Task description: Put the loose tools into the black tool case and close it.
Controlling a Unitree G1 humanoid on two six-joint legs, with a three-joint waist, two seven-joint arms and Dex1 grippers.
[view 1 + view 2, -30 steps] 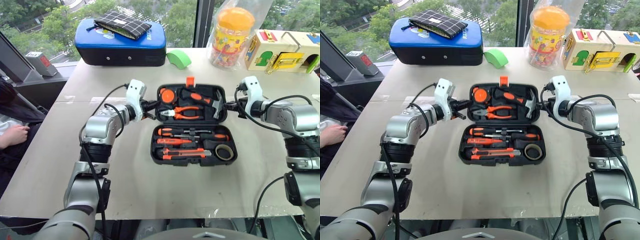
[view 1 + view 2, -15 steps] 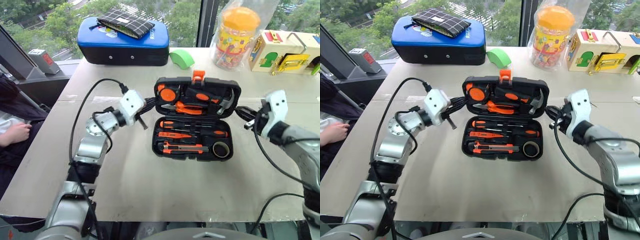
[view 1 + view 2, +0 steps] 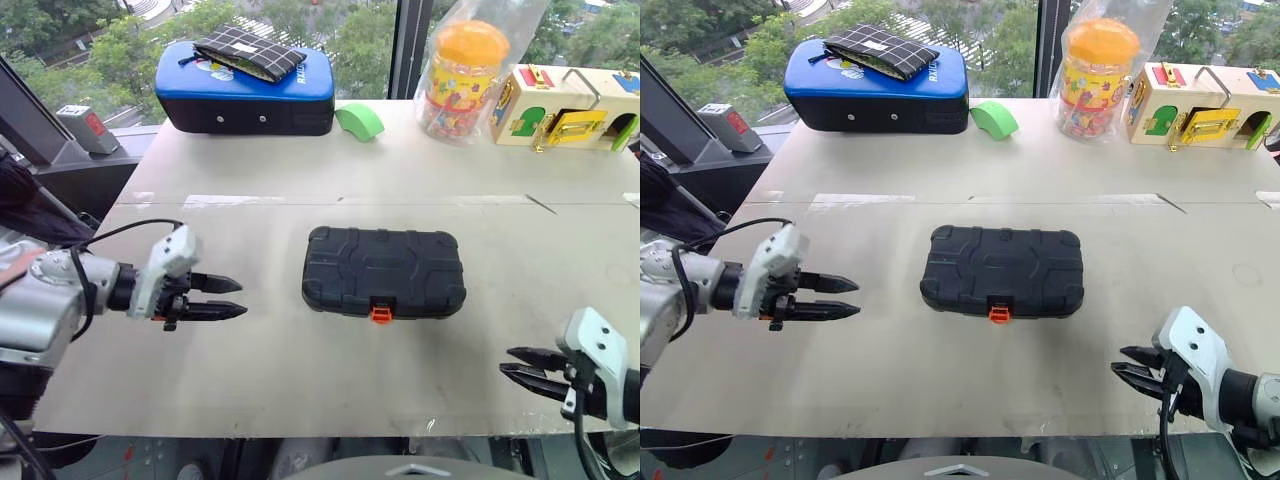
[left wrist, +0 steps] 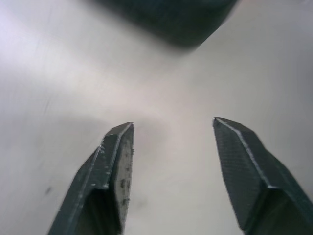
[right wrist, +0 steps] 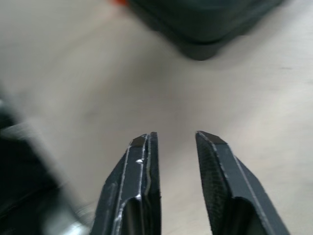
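Mid-table: one black tool case (image 3: 384,272), lid down, orange latch (image 3: 380,314) on near edge. Two grippers, both well clear, bare table (image 3: 300,380) between. Left gripper (image 3: 238,298) fingers spread, empty. Right gripper (image 3: 508,362) near front edge, fingers narrowly parted, empty.

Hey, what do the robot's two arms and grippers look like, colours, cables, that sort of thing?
The left arm is rounded silver-grey metal with a black joint band and a loose black cable. Its wrist carries a white block, then the left gripper: two slim, pointed black fingers, with small orange marks at their base. The right gripper has the same black fingers on a white block, with a black cable beside it. I see no printed markings.
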